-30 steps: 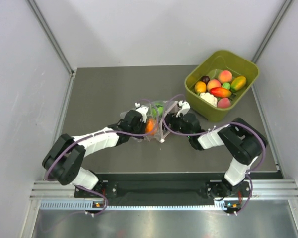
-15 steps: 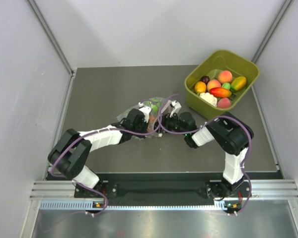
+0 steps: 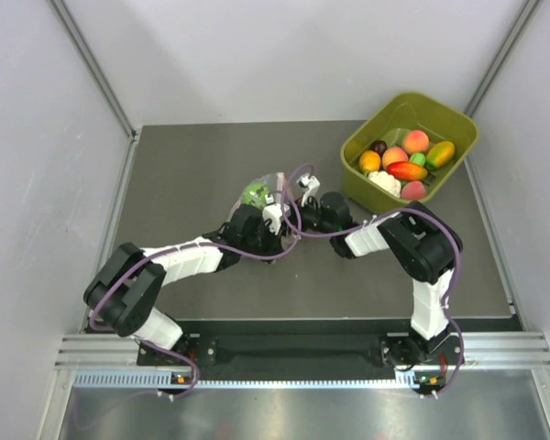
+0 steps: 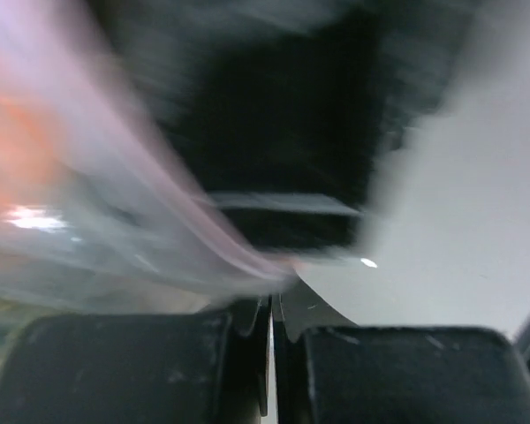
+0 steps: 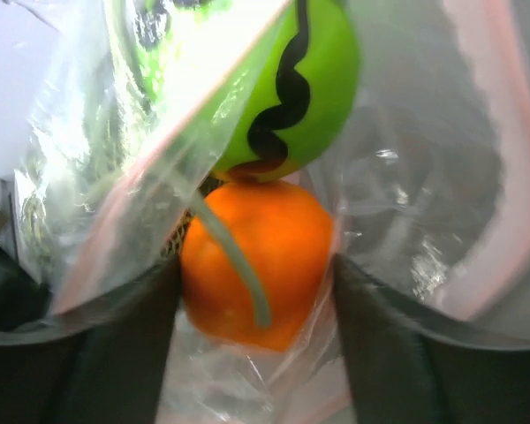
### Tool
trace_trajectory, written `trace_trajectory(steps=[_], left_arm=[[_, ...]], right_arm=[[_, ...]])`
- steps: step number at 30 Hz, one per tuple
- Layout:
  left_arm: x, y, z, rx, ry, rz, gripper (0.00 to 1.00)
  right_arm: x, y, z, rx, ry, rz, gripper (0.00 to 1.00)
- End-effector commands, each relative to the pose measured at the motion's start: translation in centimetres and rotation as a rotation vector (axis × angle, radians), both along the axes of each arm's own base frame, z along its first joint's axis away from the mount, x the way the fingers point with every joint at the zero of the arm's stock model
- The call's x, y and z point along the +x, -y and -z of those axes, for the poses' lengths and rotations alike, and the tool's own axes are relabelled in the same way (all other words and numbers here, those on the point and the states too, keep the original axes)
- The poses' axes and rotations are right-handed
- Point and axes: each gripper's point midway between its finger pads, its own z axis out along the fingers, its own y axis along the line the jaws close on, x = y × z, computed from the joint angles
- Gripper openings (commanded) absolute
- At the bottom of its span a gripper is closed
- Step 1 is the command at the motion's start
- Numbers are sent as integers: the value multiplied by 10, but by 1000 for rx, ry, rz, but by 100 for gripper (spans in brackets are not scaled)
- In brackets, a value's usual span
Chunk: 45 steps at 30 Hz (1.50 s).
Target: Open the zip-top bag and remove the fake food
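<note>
The clear zip-top bag (image 3: 275, 182) lies mid-table between my two grippers, and a green fruit (image 3: 254, 194) shows inside it. My left gripper (image 3: 273, 218) is shut on the bag's edge; in the blurred left wrist view the bag (image 4: 115, 238) and its pink strip run down into the closed jaws of the left gripper (image 4: 272, 305). My right gripper (image 3: 302, 203) is closing around the bag (image 5: 424, 194). In the right wrist view its fingers (image 5: 124, 353) press a round orange fruit (image 5: 256, 252) through the plastic. The green fruit (image 5: 291, 97) rests on top of the orange.
An olive-green tub (image 3: 350, 151) holding several toy fruits (image 3: 399, 165) stands at the back right, close behind my right arm. Grey walls enclose the dark table (image 3: 183, 165) on the left, right and far sides.
The right gripper has moved slightly left, taking the bag with it. The green fruit has shifted left. The orange fruit no longer shows in the top view.
</note>
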Motion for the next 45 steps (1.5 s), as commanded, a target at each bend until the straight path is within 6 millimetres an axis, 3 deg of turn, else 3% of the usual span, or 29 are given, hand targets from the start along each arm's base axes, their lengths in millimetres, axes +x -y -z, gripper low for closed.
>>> trace_trajectory(steps=[1,2,6,11,12,13,14,15,18,26,30,32,36,39,45], left_arm=[[-16,33,-35,-154,76,172,0],[-15,32,-33,-146,78,162,0],[-4,17,-33,-97,114,69,0],[8,-13,-38,-40,160,-103,0],[9,-18,-47,-46,183,-133,0],[15,-30,-49,-23,200,-203,0],[13,-38,-47,-2,191,-232,0],[16,-46,-57,-6,220,-279,0],[15,-65,-63,14,237,-369,0],[10,-73,-62,11,226,-408,0],[14,-62,-52,8,208,-373,0],[18,-51,-54,-22,214,-342,0],[23,-42,-43,-5,203,-307,0],[25,-41,-37,23,203,-292,0],[21,-43,-33,26,208,-274,0]], right_arm=[[-17,-28,-24,38,89,-167,56],[-18,-27,-23,34,94,-172,47],[-22,-18,-18,-7,101,-155,31],[-36,9,-3,-62,46,-79,9],[-36,14,-11,-56,54,-55,8],[-45,22,-2,-75,28,-46,7],[-47,26,-2,-80,17,-30,4],[-47,31,-9,-79,21,-7,3],[-60,47,2,-120,-23,24,1],[-82,71,-3,-143,-13,54,0],[-82,75,-6,-140,-10,78,2],[-80,75,-5,-133,-11,88,7],[-75,71,1,-93,-40,112,36],[-67,68,-9,-6,-42,142,51],[-44,72,-18,74,-5,250,56]])
